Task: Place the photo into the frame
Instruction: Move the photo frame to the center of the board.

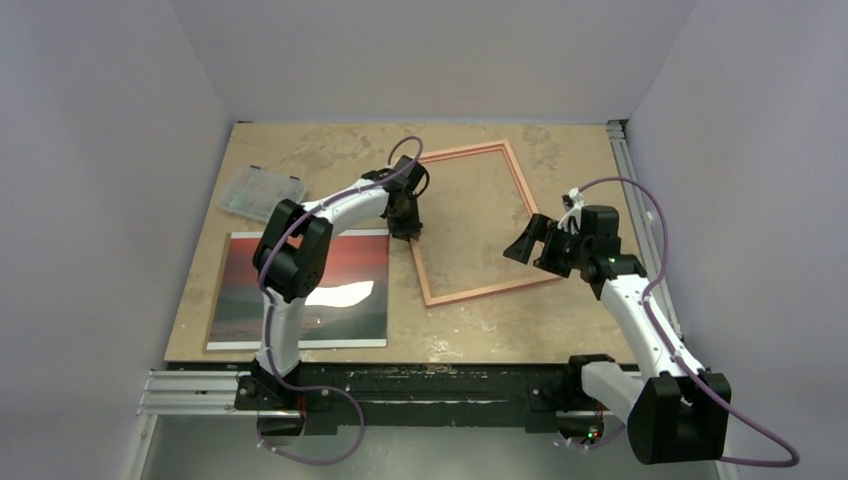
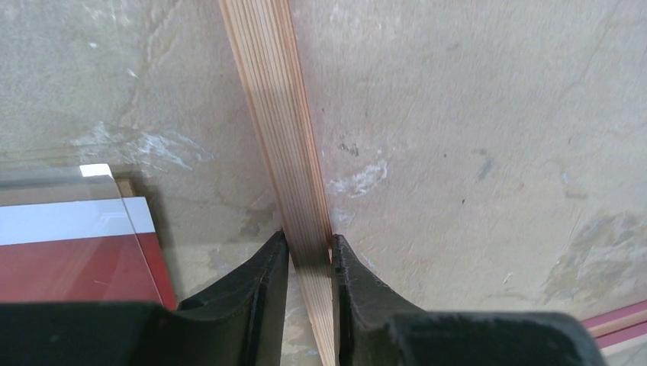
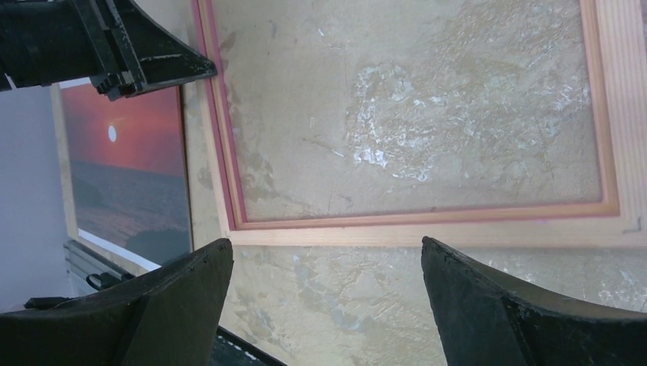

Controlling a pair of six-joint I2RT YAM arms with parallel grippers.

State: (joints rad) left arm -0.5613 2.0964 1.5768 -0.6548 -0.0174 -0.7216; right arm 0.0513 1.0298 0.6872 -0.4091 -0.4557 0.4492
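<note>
The frame [image 1: 530,205], thin pinkish light wood, lies flat at the table's middle. My left gripper [image 1: 405,232] is shut on its left rail; in the left wrist view both fingers [image 2: 309,252] pinch the rail [image 2: 275,114]. The photo [image 1: 300,285], a red sunset over dark sea, lies face up left of the frame. It also shows in the left wrist view [image 2: 76,259] and the right wrist view [image 3: 130,175]. My right gripper [image 1: 527,245] is open and empty above the frame's right side. Its jaws [image 3: 324,252] stand wide apart over bare table beside a frame rail [image 3: 420,232].
A clear plastic parts box [image 1: 263,193] sits at the back left. A brown backing board [image 1: 213,300] lies under the photo, its edge showing along the left. A metal rail [image 1: 640,200] runs along the table's right edge. Walls close in on three sides.
</note>
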